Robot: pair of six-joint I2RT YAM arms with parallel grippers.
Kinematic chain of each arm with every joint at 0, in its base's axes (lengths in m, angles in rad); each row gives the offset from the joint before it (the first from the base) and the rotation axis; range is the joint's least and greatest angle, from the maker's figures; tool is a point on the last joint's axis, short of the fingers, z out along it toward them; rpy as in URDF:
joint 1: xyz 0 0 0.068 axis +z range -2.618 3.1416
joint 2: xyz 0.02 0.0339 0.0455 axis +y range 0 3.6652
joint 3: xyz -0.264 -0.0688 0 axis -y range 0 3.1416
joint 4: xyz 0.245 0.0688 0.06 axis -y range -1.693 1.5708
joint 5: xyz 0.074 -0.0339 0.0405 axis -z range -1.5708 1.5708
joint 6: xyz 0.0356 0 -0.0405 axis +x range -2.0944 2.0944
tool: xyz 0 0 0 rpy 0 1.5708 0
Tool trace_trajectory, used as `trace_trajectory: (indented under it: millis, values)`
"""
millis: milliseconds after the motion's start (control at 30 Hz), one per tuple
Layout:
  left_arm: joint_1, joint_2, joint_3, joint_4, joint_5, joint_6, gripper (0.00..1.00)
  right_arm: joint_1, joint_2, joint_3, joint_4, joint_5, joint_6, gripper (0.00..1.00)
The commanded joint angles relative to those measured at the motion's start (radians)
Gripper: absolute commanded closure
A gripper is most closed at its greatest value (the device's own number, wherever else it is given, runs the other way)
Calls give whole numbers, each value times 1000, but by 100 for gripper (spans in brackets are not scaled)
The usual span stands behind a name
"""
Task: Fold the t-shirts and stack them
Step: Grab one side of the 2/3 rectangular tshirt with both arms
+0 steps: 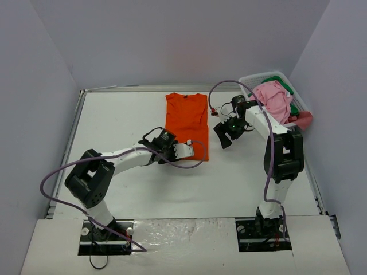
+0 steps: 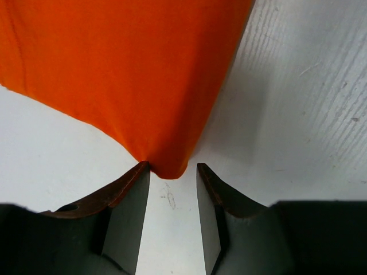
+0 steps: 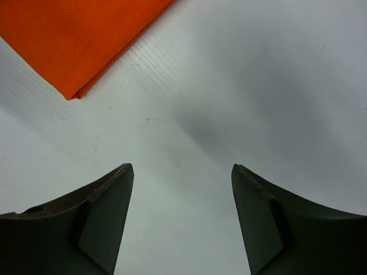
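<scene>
Shows the left end effector low over the tabletop, jaws partly parted and clamped on nothing, bare surface visible in the gap. Puts the near-left corner of the orange t-shirt right at the mouth of those jaws, its tip just between the fingertips and seemingly brushing the left one. Reads as lining up to pinch that corner, with no pinch made yet.

Shows the right end effector further right, jaws wide apart and empty, hovering over bare tabletop just beside the shirt's right edge, a folded orange corner at the edge of the wrist view. Probably stands ready there to take a second hold on the cloth for a two-handed fold.

Finds the orange t-shirt lying flat mid-tabletop toward the far side, narrowed to a long strip, collar at the far end and hem at the near end. Suggests sides and sleeves folded in, with the crosswise fold not yet done.

Places a white slotted basket at the far right corner, just beyond the right arm. Holds a pink t-shirt heaped on top and a green t-shirt peeking out beside it, both crumpled, likely parked there for later turns.
</scene>
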Motion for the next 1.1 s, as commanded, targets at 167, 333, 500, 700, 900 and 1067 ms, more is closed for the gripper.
trace_trajectory:
  millis: [167,333,500,700,900,1067]
  values:
    - [-5,38,47,-64,14,24,66,4,1,24,-32,-2,0,36]
    - [-5,73,63,-90,12,26,66,4,0,15,-32,-5,-5,36]
    - [-5,105,81,-98,18,14,67,4,-14,4,-29,-19,-12,37]
    - [-5,131,100,-110,12,7,81,4,-29,-7,-31,-22,-21,37]
    - [-3,141,107,-138,12,0,98,4,-51,-21,-31,-22,-24,37]
    - [6,121,112,-179,81,-19,98,3,-124,-57,-22,-62,-50,38]
